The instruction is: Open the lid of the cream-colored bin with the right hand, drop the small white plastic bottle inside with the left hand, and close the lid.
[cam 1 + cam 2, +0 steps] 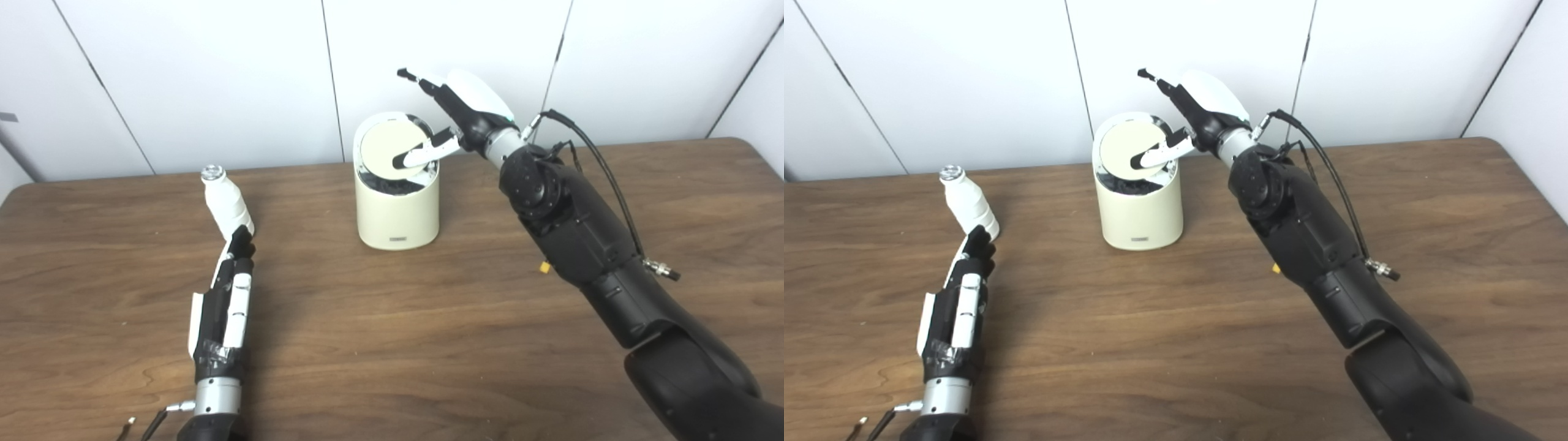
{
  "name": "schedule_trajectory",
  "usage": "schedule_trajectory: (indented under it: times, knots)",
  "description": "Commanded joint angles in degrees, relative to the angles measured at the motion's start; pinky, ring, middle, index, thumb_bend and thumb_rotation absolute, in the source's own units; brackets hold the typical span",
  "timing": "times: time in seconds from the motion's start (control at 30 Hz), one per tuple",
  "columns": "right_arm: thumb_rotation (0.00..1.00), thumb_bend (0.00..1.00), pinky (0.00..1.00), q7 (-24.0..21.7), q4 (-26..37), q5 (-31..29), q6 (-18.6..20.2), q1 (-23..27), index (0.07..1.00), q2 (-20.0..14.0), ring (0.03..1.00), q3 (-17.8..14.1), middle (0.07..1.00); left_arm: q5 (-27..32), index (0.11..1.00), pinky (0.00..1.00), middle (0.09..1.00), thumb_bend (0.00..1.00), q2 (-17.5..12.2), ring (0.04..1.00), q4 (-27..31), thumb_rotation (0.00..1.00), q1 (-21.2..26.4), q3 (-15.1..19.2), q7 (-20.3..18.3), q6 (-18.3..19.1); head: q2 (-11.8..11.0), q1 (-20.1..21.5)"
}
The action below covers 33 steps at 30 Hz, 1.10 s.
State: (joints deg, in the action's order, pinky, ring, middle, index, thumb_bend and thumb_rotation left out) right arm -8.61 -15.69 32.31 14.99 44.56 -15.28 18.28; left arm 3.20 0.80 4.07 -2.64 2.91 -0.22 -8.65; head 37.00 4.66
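Observation:
The cream-colored bin (398, 217) stands at the back middle of the table. Its round lid (387, 149) is shut, and a shiny dark band shows along the front rim. My right hand (456, 116) hovers over the bin's right side, fingers spread, with one white fingertip (411, 158) resting on the lid. The small white plastic bottle (225, 202) with a silver cap stands at the left. My left hand (228, 294) hovers edge-on over the table with its fingertips in front of the bottle's base, hiding the bottom. I cannot make out whether they close around it.
The brown wooden table (392, 343) runs to a white panelled wall (184, 79) just behind the bin. A loose black cable (603, 171) loops beside my right forearm.

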Motion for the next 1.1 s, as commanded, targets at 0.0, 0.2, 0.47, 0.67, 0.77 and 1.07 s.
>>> schedule_trajectory:
  times: [0.0, 0.2, 0.47, 0.67, 0.77, 1.07]
  knots:
    - [0.38, 0.79, 0.85, -0.88, 1.88, 0.05, 1.78, 0.60, 0.918, -0.76, 0.911, -1.03, 0.926, -0.13, 0.962, 0.99, 0.965, 0.44, 0.91, 0.965, -1.38, 0.80, -2.34, -0.83, 0.01, -0.74, 0.06, 0.08]
    - [0.53, 0.71, 0.80, -1.46, 6.19, -1.56, 2.75, 0.78, 0.922, -0.74, 0.897, -3.28, 0.925, 0.20, 0.957, 1.00, 0.965, 0.43, 0.75, 0.970, -1.22, 0.79, -2.34, -0.66, 0.01, -0.15, -0.09, 0.28]
    - [0.75, 0.52, 0.77, -4.37, 13.65, -3.97, 7.11, 1.17, 0.921, -1.87, 0.877, -7.79, 0.919, 0.20, 0.956, 0.98, 0.960, 0.48, 0.57, 0.962, -0.13, 0.75, -2.87, -0.83, -0.05, 1.03, -0.06, 0.04]
    - [0.77, 0.45, 0.78, -6.78, 18.51, -7.14, 11.25, -1.65, 0.911, -2.67, 0.878, -11.89, 0.905, 1.37, 0.961, 0.99, 0.968, 0.46, 0.42, 0.970, 0.42, 0.74, -3.29, -0.72, -0.53, 1.15, 0.20, 0.07]
    - [0.78, 0.47, 0.80, -8.49, 20.24, -8.92, 11.90, -3.52, 0.913, -1.84, 0.893, -14.73, 0.921, 1.42, 0.959, 0.98, 0.968, 0.46, 0.19, 0.967, 0.51, 0.75, -3.42, -0.67, -0.65, 1.05, 0.43, 0.12]
    - [0.84, 0.46, 0.88, -11.83, 25.77, -16.28, 11.91, -12.55, 0.930, 3.06, 0.934, -24.40, 0.946, 1.86, 0.959, 0.98, 0.967, 0.45, -0.45, 0.960, 1.03, 0.76, -3.36, -0.47, -0.80, 2.06, 0.71, 0.15]
